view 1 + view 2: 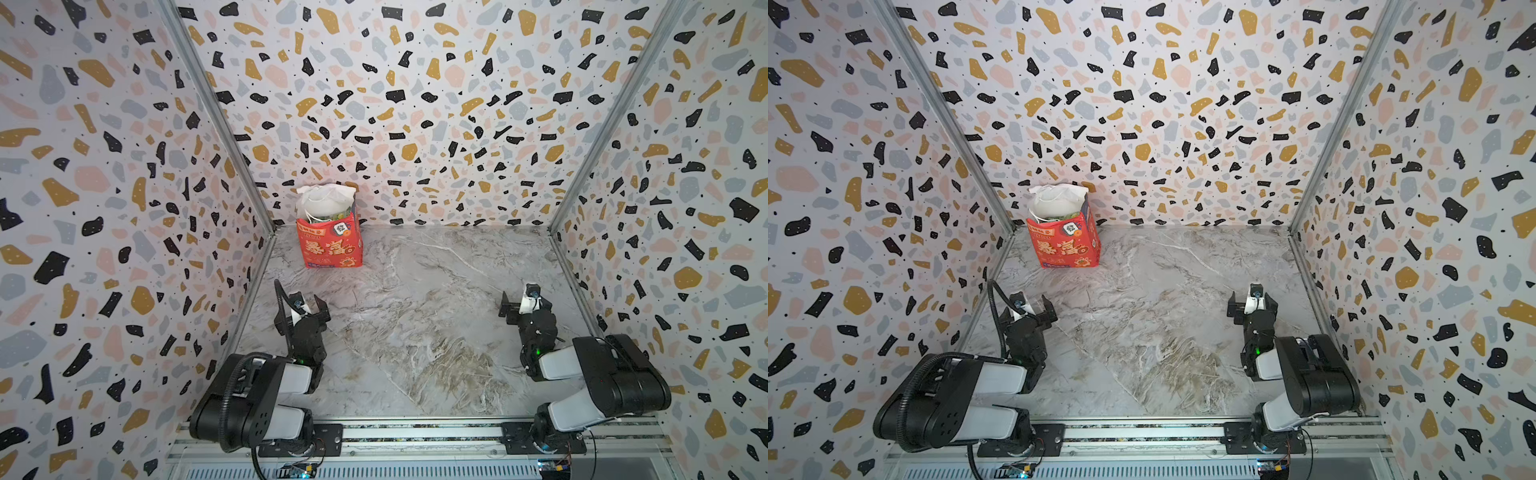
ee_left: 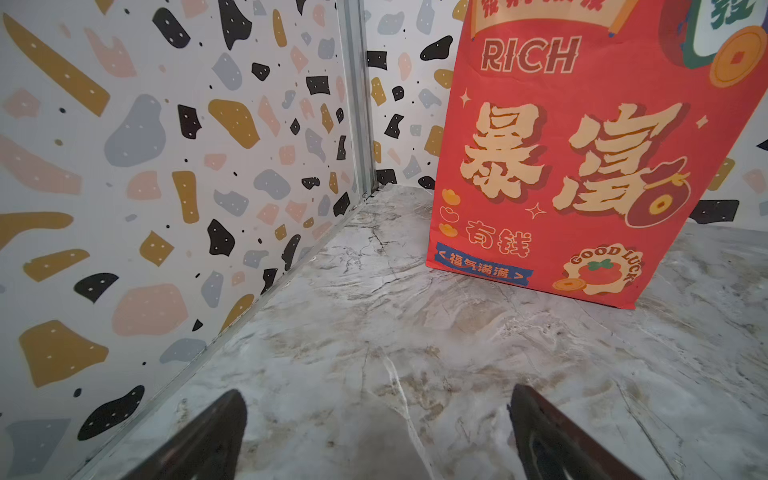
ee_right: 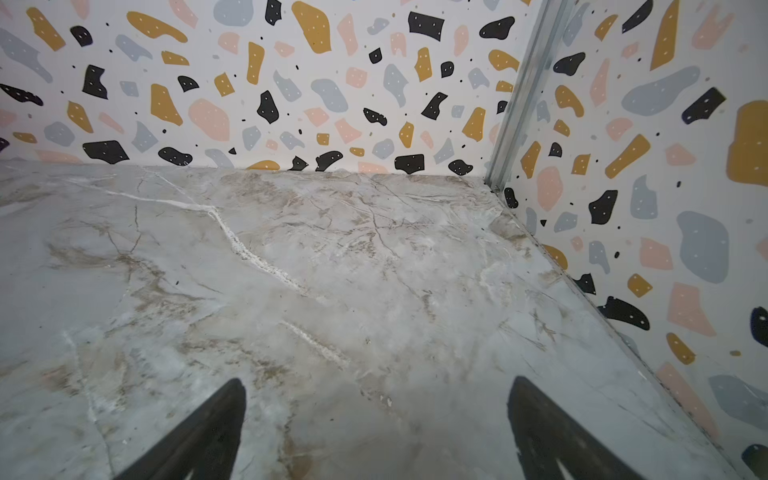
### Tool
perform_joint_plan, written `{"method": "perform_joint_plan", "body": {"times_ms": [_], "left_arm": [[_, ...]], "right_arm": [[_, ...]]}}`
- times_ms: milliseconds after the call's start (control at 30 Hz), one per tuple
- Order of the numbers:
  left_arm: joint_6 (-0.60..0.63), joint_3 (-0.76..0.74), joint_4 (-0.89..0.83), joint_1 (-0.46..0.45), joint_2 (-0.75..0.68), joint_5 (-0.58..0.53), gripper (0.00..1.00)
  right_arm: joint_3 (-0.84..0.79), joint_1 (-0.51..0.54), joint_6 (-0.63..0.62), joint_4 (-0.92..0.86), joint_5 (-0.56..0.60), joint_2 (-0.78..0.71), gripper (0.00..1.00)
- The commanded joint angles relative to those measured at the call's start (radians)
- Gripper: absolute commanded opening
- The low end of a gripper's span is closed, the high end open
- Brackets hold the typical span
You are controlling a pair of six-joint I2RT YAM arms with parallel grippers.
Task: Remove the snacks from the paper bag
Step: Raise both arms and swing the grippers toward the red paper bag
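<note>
The red paper bag (image 1: 330,245) (image 1: 1068,246) stands upright at the back left of the marble table, near the corner, its white inside and cord handles showing. Only green and yellow edges of the snacks (image 1: 332,217) (image 1: 1061,217) peek out at its mouth; the rest are hidden inside. My left gripper (image 1: 308,301) (image 1: 1034,302) is open and empty, low over the table a short way in front of the bag. The left wrist view shows the bag's printed front (image 2: 582,166) ahead of the gripper (image 2: 376,390). My right gripper (image 1: 524,300) (image 1: 1252,301) (image 3: 376,381) is open and empty at the right.
Terrazzo-patterned walls close the table in on the left (image 1: 124,249), back (image 1: 415,124) and right (image 1: 665,249), with metal corner posts (image 1: 216,124). An aluminium rail (image 1: 415,432) carrying both arm bases runs along the front edge. Bare marble table (image 1: 415,324) lies between the arms.
</note>
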Motion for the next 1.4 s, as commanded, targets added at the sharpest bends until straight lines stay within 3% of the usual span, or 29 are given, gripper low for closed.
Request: {"method": "perform_joint_plan", "body": {"times_ms": [0, 1000, 1067, 1100, 1167, 1233, 1300, 1333, 1367], "left_arm": [[-0.009, 0.0, 0.061, -0.001, -0.001, -0.01, 0.99], [-0.001, -0.003, 0.056, -0.001, -0.017, 0.01, 0.99], [0.027, -0.005, 0.027, -0.026, -0.075, -0.009, 1.0], [0.038, -0.002, -0.02, -0.052, -0.13, -0.055, 1.0], [0.073, 0.015, -0.161, -0.105, -0.301, -0.101, 0.96], [0.015, 0.023, -0.251, -0.114, -0.462, -0.073, 0.93], [-0.004, 0.02, -0.265, -0.117, -0.582, -0.03, 0.91], [-0.019, 0.031, -0.28, -0.117, -0.628, -0.024, 0.89], [-0.035, 0.046, -0.301, -0.118, -0.657, -0.025, 0.88]], "right_arm": [[0.0, 0.004, 0.009, 0.012, 0.011, -0.019, 0.99], [-0.013, 0.007, 0.002, 0.03, 0.012, -0.028, 0.99], [-0.025, 0.052, -0.005, 0.01, 0.095, -0.074, 0.99], [-0.043, 0.045, -0.009, 0.036, 0.082, -0.079, 0.99], [-0.087, 0.077, -0.038, 0.151, 0.118, -0.079, 0.99], [-0.13, 0.11, -0.096, 0.252, 0.141, -0.112, 0.99], [-0.084, 0.296, -0.227, 0.184, 0.446, -0.251, 0.99], [-0.036, 0.338, -0.184, 0.071, 0.495, -0.345, 0.99], [0.01, 0.337, -0.046, -0.077, 0.5, -0.421, 0.99]]}}
